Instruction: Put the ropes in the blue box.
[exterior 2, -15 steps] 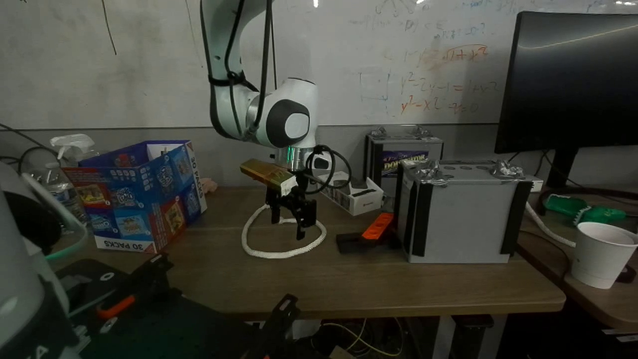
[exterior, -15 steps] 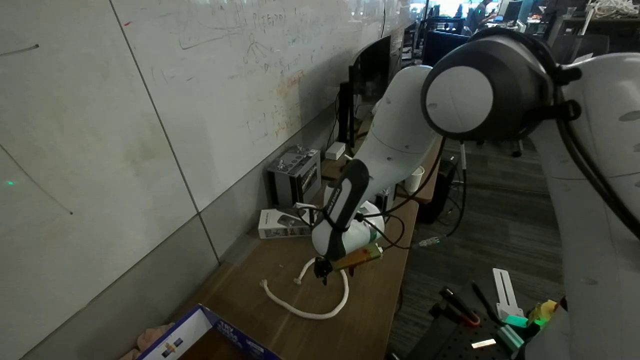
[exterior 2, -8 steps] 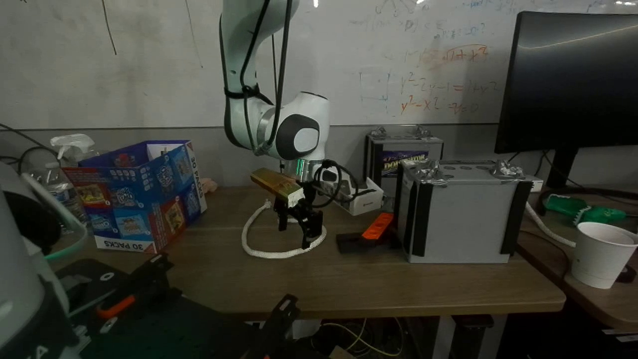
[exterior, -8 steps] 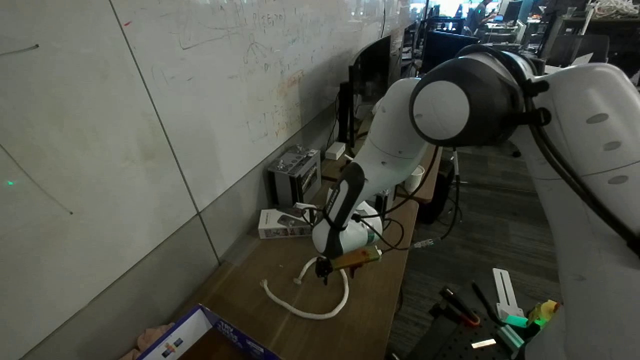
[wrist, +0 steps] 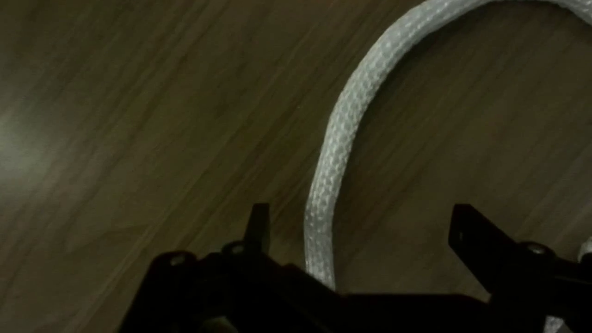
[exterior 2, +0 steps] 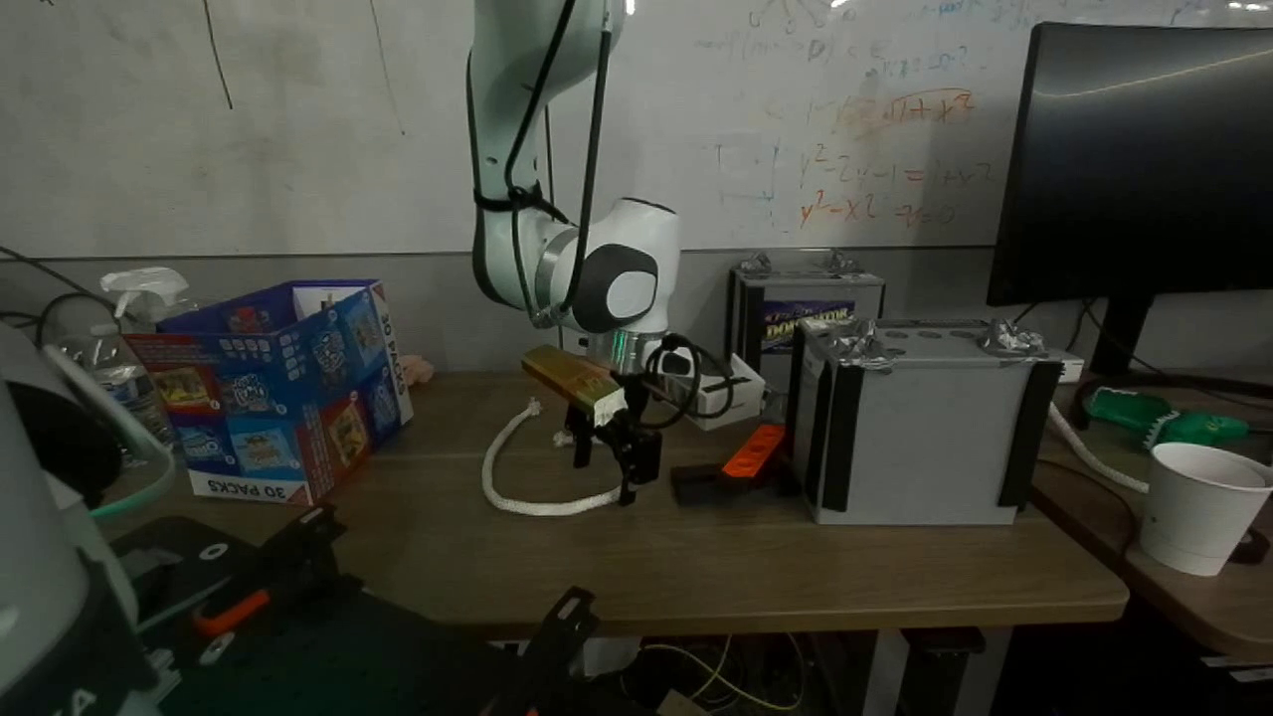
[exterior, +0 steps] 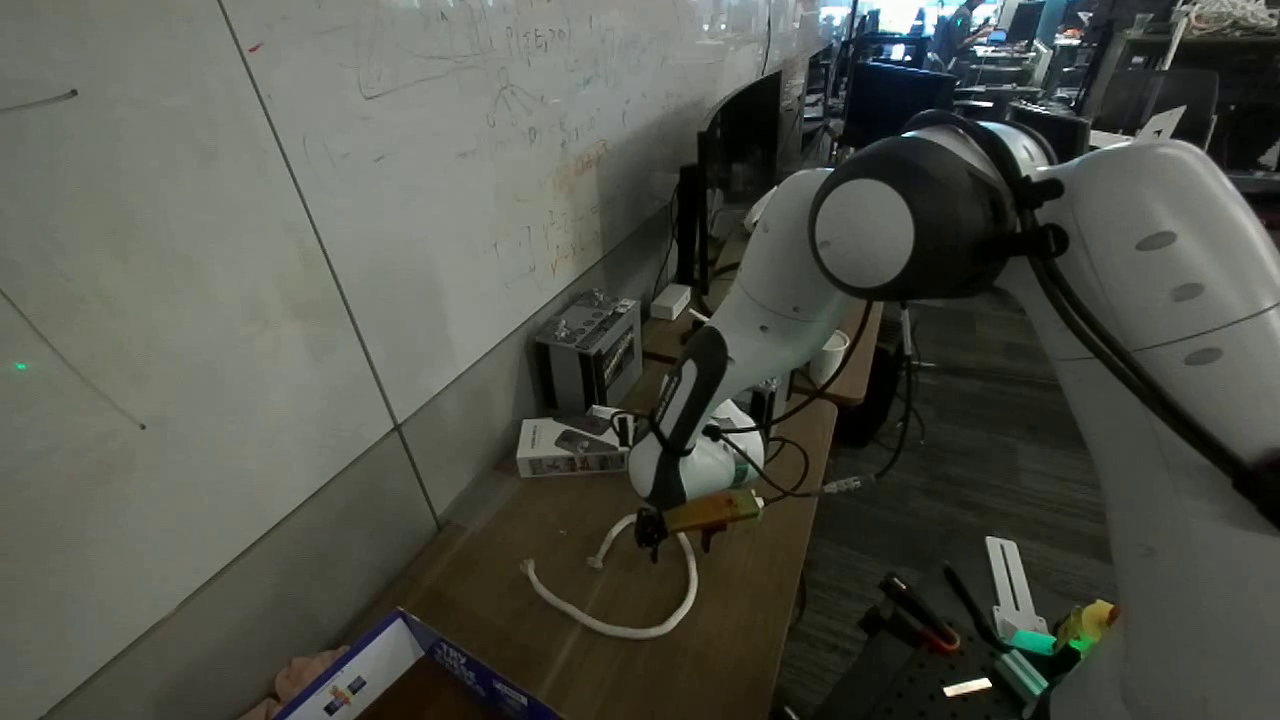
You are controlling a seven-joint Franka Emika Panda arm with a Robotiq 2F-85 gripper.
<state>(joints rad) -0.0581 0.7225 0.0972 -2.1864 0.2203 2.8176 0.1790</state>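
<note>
One white rope lies in a loose open loop on the wooden table, in both exterior views (exterior: 625,632) (exterior 2: 542,509). No other rope clearly shows. My gripper (exterior 2: 604,480) is open and empty, pointing down low over the loop's right side. In the wrist view the rope (wrist: 344,111) runs down between the open jaws of the gripper (wrist: 360,210), nearer the left finger (wrist: 259,229). I cannot tell whether a finger touches the rope or the table. The open blue box (exterior 2: 269,398) stands left of the rope; its near rim (exterior: 470,675) shows, and most of its inside is hidden.
An orange-red object (exterior 2: 756,452) on a black piece lies right of the gripper, beside a grey case (exterior 2: 935,428). A white carton (exterior 2: 731,398) stands behind the gripper. A paper cup (exterior 2: 1203,507) and a white cord (exterior 2: 1089,457) are farther right. A bottle stands behind the box.
My gripper has moved down and to the right over the rope's right side, its jaws still open. The rope and the box have not moved.
</note>
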